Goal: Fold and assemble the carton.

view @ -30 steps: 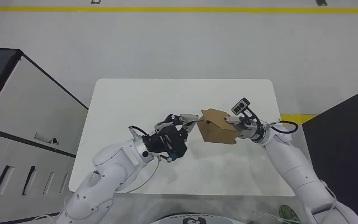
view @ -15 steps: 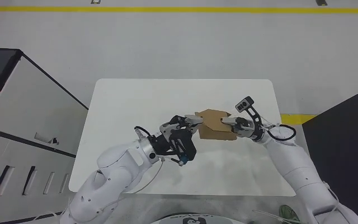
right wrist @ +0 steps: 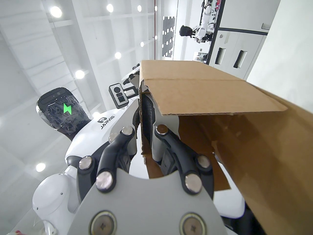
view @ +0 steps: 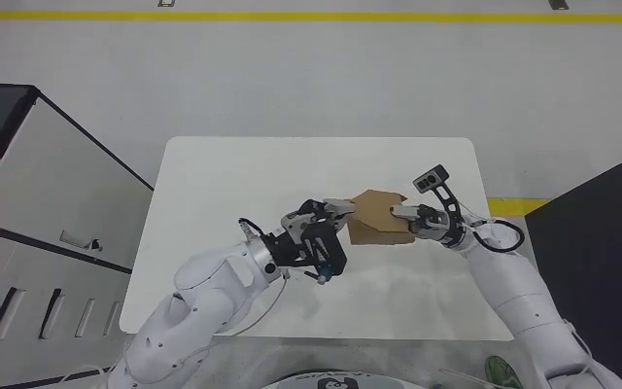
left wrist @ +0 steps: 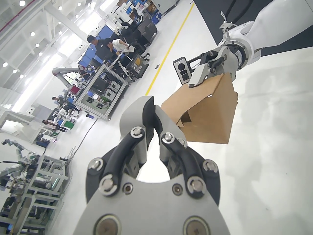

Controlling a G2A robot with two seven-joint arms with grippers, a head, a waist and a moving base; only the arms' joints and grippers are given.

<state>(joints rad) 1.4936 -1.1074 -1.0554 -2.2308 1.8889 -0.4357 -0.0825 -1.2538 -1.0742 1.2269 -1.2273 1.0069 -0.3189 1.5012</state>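
The brown carton (view: 377, 220) is held well above the white table (view: 243, 175), right of centre, partly folded with a loose flap on the side facing my left arm. My right gripper (view: 408, 216) is shut on the carton's right wall. In the right wrist view the cardboard edge (right wrist: 141, 113) sits pinched between that gripper's (right wrist: 146, 110) fingers. My left gripper (view: 335, 210) is shut with nothing in it, its tips against the carton's left edge. In the left wrist view the left gripper (left wrist: 152, 105) stands just in front of the carton (left wrist: 210, 113) and its flap.
The white table has free room on its left half and along the back. A grey cabinet (view: 49, 194) stands to the left of the table. A black panel (view: 583, 243) stands to its right.
My left gripper has moved right, up to the carton's left edge. The carton has turned and shifted slightly right with the right gripper, which still holds it.
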